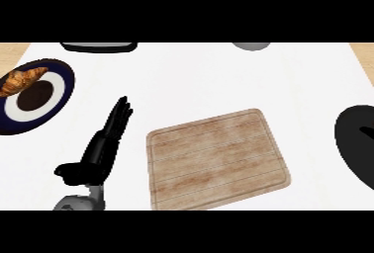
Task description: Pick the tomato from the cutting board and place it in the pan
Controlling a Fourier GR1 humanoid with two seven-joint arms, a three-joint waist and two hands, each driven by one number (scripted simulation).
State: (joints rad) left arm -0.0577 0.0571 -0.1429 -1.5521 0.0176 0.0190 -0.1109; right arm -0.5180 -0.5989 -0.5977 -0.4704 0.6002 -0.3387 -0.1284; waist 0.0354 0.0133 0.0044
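Observation:
A wooden cutting board [215, 158] lies in the middle of the white counter with nothing on it. No tomato shows anywhere in the head view. The black pan [352, 143] sits at the right edge, only partly in view, and what is inside it cannot be made out. My left hand [104, 143] rests left of the board, fingers straight and pointing up the counter, holding nothing. My right hand is out of view but for its fingertips over the pan.
A dark blue plate [55, 99] with a croissant [21, 80] sits at the far left. A black object [99, 46] lies at the top edge, and a grey round object [252, 45] at the top right.

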